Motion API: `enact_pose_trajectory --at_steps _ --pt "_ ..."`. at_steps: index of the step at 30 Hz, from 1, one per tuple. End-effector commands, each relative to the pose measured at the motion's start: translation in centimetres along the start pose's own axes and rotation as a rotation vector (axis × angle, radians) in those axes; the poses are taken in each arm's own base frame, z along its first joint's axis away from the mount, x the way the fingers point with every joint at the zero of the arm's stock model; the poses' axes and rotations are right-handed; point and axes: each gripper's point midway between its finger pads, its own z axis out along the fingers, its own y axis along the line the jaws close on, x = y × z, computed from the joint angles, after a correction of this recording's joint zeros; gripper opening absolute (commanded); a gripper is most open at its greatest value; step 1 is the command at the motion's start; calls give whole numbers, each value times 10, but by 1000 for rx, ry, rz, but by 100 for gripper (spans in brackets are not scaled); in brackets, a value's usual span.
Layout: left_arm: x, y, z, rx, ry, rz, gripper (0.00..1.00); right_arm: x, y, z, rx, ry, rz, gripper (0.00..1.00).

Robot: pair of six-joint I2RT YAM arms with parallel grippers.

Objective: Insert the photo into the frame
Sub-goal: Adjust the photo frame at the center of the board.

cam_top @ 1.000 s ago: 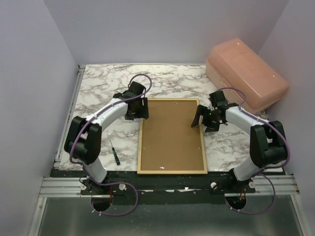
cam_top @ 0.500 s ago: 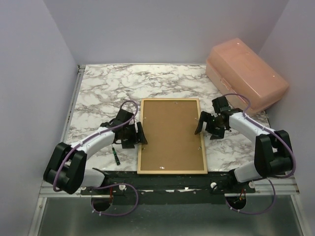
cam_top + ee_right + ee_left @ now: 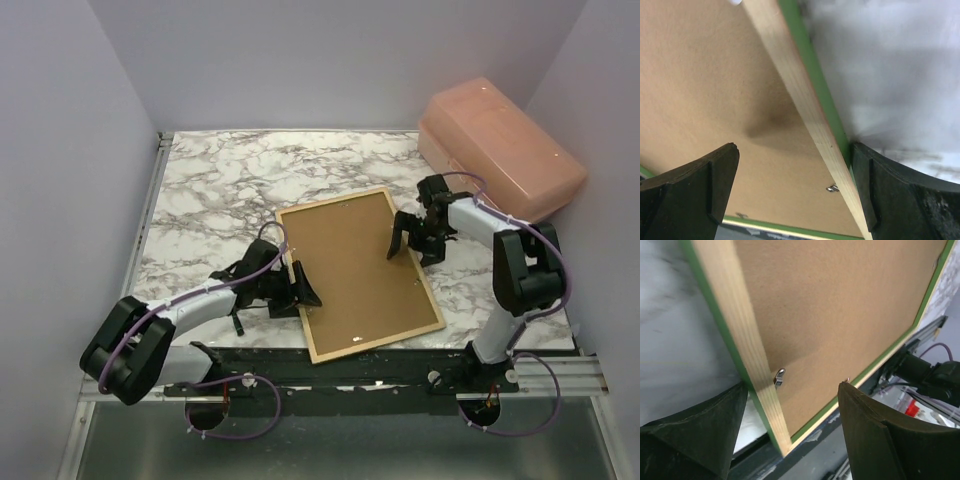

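The frame (image 3: 284,240) lies back side up on the marble table and is turned askew, with its near end swung to the right. The brown backing board (image 3: 355,270) fills it. The photo is hidden. My left gripper (image 3: 297,288) is open and straddles the left rail near the near-left corner. In the left wrist view, the pale rail (image 3: 747,365) with its green edge and a metal clip (image 3: 779,377) sit between my fingers (image 3: 700,430). My right gripper (image 3: 412,243) is open and straddles the right rail (image 3: 800,95), with one finger (image 3: 900,195) against its green outer edge.
A pink plastic box (image 3: 500,150) stands at the back right. A small screwdriver (image 3: 237,320) lies partly under my left arm. The frame's near corner reaches over the table's front edge (image 3: 400,352). Walls close in the left, back and right sides.
The frame has turned counterclockwise, its near end swinging right. My left gripper has moved nearer and right along the left rail toward the near corner. My right gripper has shifted slightly.
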Motion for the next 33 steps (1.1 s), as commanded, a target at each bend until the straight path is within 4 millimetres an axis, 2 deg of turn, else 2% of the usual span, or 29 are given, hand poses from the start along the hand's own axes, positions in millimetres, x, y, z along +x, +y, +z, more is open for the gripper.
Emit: enact_pose_trajectory --at_steps 1,5,10,13,16,20,24,27,31,33 --pt "41 1 17 5 116 -59 74 -25 68 15 -184 35 -72 100" --pt "48 -13 23 25 122 -61 73 -47 98 30 -179 47 -132 100" --pt "63 -40 31 38 147 -25 73 -69 124 58 -138 44 -206 100" --pt "74 -57 38 52 185 4 74 -85 120 73 -74 16 -219 100" --pt "85 -69 38 76 220 35 75 -104 112 66 9 -61 -222 100" --pt "93 -87 22 182 251 86 77 -116 101 34 82 -175 -218 100" --pt "90 -117 -7 335 226 183 82 -106 91 -6 79 -252 -184 100" --pt "69 -130 -28 428 145 223 82 -85 81 -28 49 -265 -145 100" --pt "21 -114 -50 434 -16 208 85 -44 64 -43 21 -254 -101 100" --pt "-14 -95 -61 377 -133 176 86 -25 52 -46 26 -240 -76 100"
